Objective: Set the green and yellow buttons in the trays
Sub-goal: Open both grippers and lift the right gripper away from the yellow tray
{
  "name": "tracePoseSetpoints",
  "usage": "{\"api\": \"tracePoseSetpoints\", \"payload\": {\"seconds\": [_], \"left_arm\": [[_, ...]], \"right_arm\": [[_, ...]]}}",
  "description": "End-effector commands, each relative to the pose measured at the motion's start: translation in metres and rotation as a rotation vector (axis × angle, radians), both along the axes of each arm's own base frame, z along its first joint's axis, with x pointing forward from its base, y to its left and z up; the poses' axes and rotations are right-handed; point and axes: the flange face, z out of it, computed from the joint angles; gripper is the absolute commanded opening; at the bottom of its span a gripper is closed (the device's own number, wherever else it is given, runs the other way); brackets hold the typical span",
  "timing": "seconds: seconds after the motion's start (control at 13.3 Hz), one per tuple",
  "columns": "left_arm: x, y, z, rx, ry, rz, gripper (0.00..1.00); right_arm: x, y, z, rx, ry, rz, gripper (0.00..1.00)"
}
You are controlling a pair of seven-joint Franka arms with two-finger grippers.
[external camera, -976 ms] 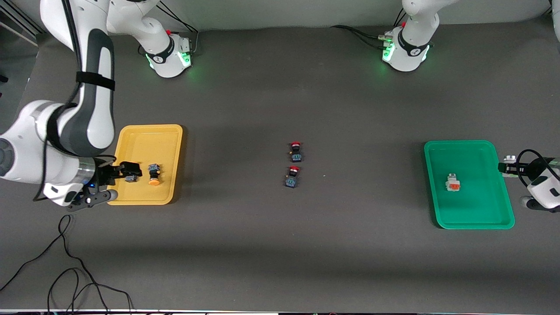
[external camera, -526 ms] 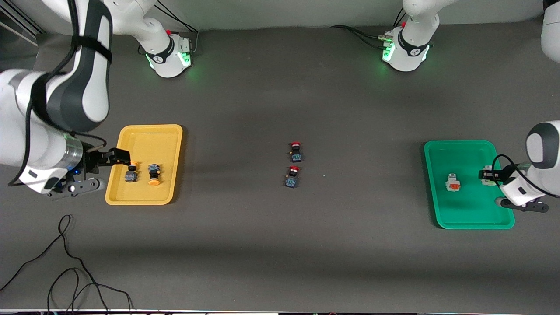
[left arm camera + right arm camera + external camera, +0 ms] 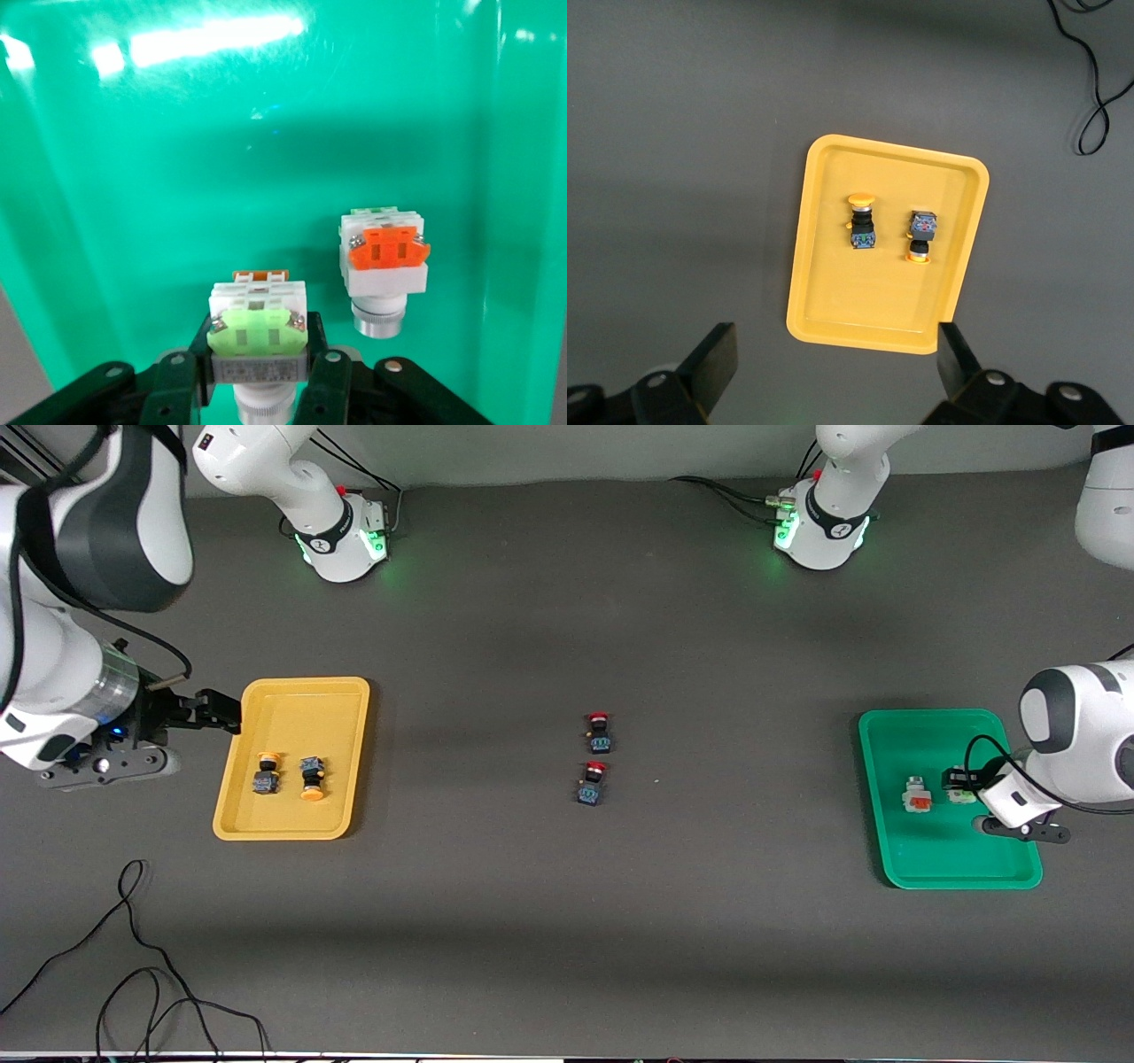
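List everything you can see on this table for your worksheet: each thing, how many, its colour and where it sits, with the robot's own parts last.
Yellow tray: one, toward the right arm's end.
Yellow-capped buttons: two, dark bodies, in the yellow tray.
Green tray: one, toward the left arm's end.
Orange-faced button: one, pale grey, in the green tray.
Green-faced button: one, pale grey, held over the green tray.
Red-capped buttons: two, table's middle.
Cable: black, near the front camera.
Left gripper: shut on the green-faced button.
Right gripper: open, over the yellow tray's edge.

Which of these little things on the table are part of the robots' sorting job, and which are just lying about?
Part of the job:
- yellow tray with two yellow-capped buttons
- green tray with the orange-faced button
- green-faced button, held in the left gripper fingers

Lying about:
- two red-capped switches
- loose cable
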Motion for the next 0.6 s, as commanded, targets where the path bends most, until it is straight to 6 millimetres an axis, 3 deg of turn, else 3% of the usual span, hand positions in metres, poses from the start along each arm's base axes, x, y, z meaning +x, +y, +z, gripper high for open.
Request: {"api": "tracePoseSetpoints", "payload": {"seconds": [0.0, 0.53], "left_arm": [[-0.006, 0.007, -0.010, -0.006, -0.011, -0.008, 0.00], [-0.006, 0.005, -0.018, -0.017, -0.016, 0.010, 0.00]], "right_arm": [[-0.021, -0.019, 0.018, 0.034, -0.014, -0.020, 1.00], [-0.032, -0.074, 0.031, 0.074, -0.034, -0.097, 1.00]]}}
